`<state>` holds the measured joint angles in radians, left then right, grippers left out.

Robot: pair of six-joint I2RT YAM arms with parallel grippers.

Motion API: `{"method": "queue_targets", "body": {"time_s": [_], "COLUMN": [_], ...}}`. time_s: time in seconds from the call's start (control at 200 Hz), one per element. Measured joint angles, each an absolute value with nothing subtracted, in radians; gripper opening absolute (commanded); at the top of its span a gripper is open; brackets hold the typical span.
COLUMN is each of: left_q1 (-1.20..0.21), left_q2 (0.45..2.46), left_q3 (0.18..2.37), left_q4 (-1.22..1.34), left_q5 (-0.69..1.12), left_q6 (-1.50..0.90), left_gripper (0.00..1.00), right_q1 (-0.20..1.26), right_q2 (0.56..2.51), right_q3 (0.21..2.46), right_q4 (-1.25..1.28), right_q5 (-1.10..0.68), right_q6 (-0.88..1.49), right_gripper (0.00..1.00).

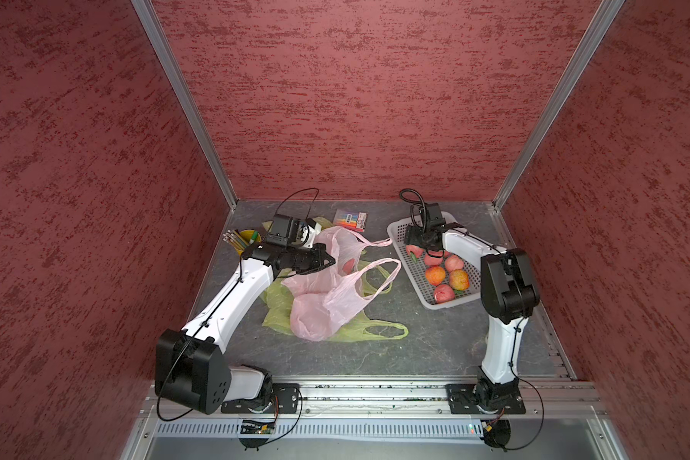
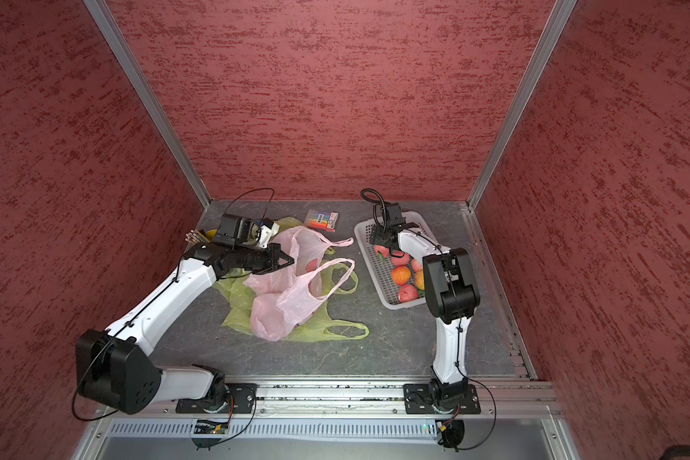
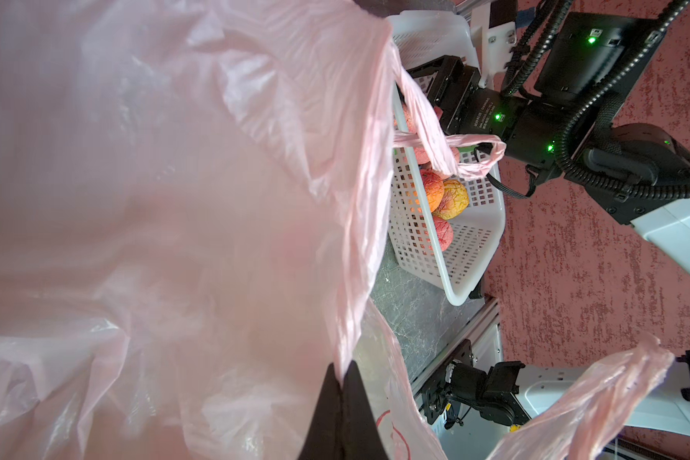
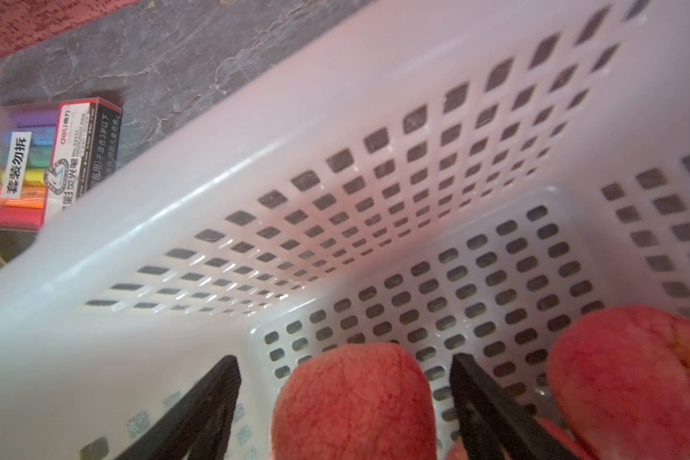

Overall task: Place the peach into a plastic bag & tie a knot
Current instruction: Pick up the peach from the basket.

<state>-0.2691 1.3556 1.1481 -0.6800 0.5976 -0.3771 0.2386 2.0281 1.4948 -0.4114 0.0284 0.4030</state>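
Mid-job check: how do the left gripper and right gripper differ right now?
The left gripper is shut, pinching the edge of the pink bag; the right gripper is open, its fingers straddling a peach with gaps either side. The left gripper hangs by that bag; the right gripper sits low inside the white basket. Both have black fingers.
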Motion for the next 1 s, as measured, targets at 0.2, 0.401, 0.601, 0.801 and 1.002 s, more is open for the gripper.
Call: {"method": "queue_targets", "body": {"time_s": [0.2,0.401,0.601,0.801,1.002], "left_q1": [-0.269,-0.269,-0.269,-0.269,-0.269], "left_q2": [1.356,1.356,1.363,1.382,1.382], "left_q3": [1.148,1.148,1.148,1.151,1.163], "left_q4": [-0.679,-0.677,-0.669,-0.655,-0.619], "left_q5": [0.605,0.608,0.613,0.639,0.688], "left_q6": [-0.377,-0.378,-0.381,-0.392,-0.429], "left_gripper": [0.0,0.0,0.0,0.0,0.0], "right_q1": [0.238,0.238,0.238,0.238,0.238], "right_q2": [2.099,2.148,2.151,2.065,1.778], "right_q3": [1.586,1.611,1.604,1.524,1.409], "right_q4": [-0.476,-0.516,-0.522,-0.504,-0.483], "right_q5": [0.01,-0.007,-0.019,-0.027,-0.069], "right_q6": [0.38,0.366,0.36,0.363,0.384], "right_gripper": [0.84,0.79,0.63,0.51,0.45]}}
